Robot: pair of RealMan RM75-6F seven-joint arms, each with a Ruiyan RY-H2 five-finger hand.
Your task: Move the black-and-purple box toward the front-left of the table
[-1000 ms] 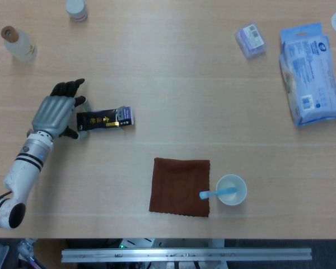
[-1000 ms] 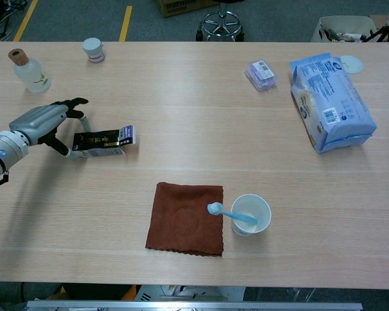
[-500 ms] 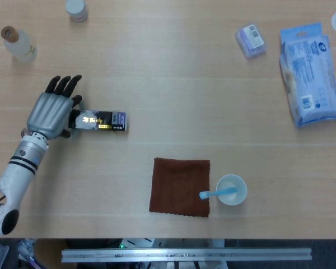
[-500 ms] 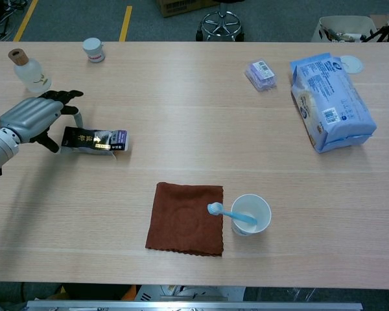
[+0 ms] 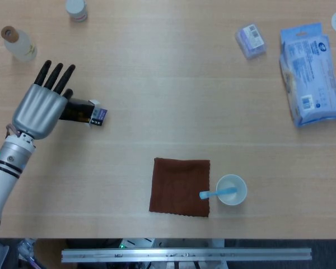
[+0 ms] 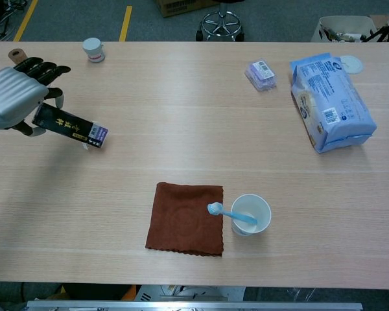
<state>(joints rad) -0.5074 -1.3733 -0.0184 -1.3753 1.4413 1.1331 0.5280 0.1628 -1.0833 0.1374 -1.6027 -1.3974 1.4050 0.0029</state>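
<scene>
Left hand [image 5: 40, 110] at the table's left side, back of the hand facing up toward the head camera. Its long fingers [image 5: 55, 76] lie nearly straight and close together, pointing away from the robot. The black-and-purple box [image 5: 83, 112] is held under the palm: in the chest view the thumb sits at the box's near side and the index finger at its far side, so the hand [image 6: 13, 97] grips the box's left end. Exact contact points under the palm are hidden in the head view.

The box [image 6: 70, 126] juts out to the right of the hand, the right end tilted down; chest view suggests the gripped end is raised, and whether the low right corner touches the table [image 5: 168, 112] I cannot tell. The purple-and-white end is the free end, away from the fingers.

Right hand: in neither view.

Other items: clear bottle with a cork stopper [image 5: 18, 44] just beyond the fingertips; in the chest view the hand covers most of it and only the cork [image 6: 15, 56] shows. Small white-capped jar [image 5: 76, 9] at the far edge. Brown cloth [image 5: 180, 186] near the front centre, with a white cup [image 5: 231, 189] just beside its right edge holding a blue toothbrush [image 5: 215, 193]. Small purple packet [image 5: 250, 40] and blue wipes pack [image 5: 311, 73] at the far right.
</scene>
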